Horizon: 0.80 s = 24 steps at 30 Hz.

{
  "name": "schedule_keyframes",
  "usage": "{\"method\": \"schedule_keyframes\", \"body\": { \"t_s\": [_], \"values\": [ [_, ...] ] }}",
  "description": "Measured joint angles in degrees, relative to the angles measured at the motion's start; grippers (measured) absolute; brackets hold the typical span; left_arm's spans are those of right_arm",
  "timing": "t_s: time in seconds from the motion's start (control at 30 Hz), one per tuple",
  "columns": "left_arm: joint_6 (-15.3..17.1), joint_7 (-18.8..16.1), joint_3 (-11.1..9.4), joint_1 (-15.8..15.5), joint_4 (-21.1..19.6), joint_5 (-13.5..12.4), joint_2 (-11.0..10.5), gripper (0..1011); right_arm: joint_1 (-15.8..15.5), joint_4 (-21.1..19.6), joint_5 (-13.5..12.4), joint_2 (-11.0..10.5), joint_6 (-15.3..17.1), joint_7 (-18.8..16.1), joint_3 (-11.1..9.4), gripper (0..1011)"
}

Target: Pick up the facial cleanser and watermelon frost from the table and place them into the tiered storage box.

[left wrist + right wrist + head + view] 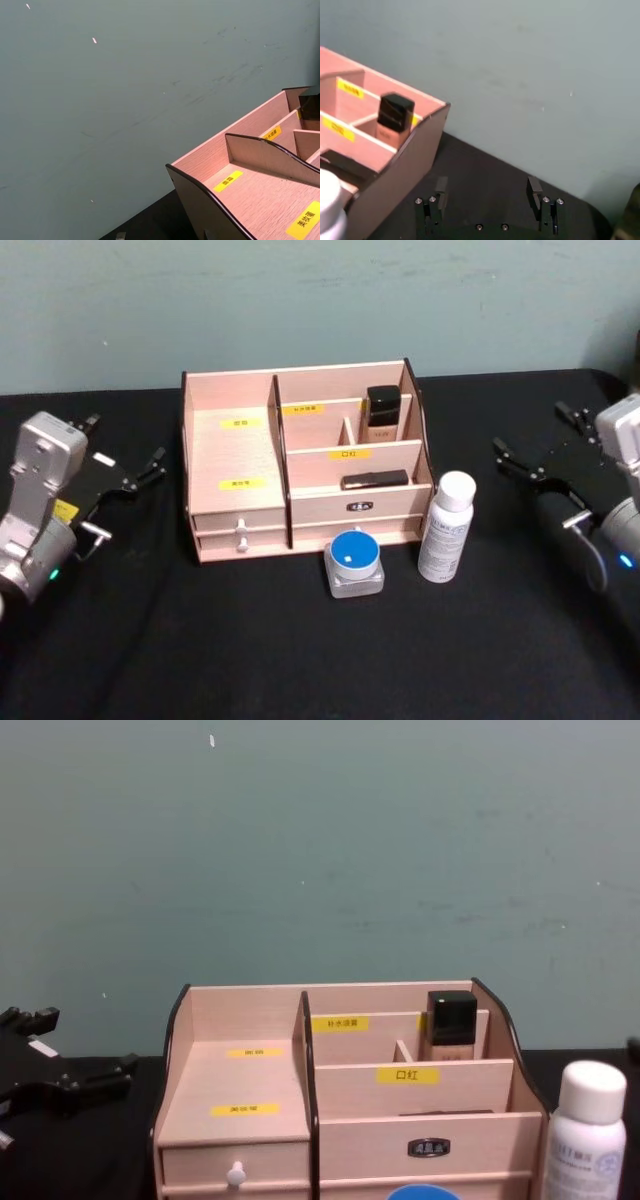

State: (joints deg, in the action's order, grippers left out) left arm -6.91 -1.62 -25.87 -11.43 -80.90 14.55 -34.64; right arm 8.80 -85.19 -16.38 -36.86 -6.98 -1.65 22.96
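Finding my right fingers [535,189] spread wide and empty, I judge they should close squarely on the mid-body of the facial cleanser [446,530], upright on the bench [300,665] just beside the tiered storage box [230,455], whilst my left fingers [138,471] hang open and empty left of it.

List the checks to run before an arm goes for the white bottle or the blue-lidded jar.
1. Right gripper jaws apart: ok.
2. Left gripper jaws apart: ok.
3. White bottle upright, right of the tiered storage box, untouched: ok.
4. Blue-lidded jar on the table in front of the box, untouched: ok.
5. Box's wide left tier has room: ok.
6. Which item is the cleanser: cannot tell, labels unreadable.
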Motion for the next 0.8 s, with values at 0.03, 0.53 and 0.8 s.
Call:
{"method": "schedule_keyframes", "body": {
  "t_s": [0.03,0.53,0.8],
  "values": [
    [0.0,0.0,0.0,0.0,0.0,0.0,0.0,1009,-0.37,-0.83,-0.28,-0.34,-0.05,-0.3,-0.42,1002],
    [0.0,0.0,0.0,0.0,0.01,0.0,0.0,1009,-13.72,-20.79,-9.76,-8.51,1.97,-5.37,-10.83,1002],
    [-0.01,0.0,0.0,0.0,0.0,0.0,0.0,1010,-20.61,-27.39,-14.71,-10.71,5.75,-7.98,-14.17,1003]
  ]
}}
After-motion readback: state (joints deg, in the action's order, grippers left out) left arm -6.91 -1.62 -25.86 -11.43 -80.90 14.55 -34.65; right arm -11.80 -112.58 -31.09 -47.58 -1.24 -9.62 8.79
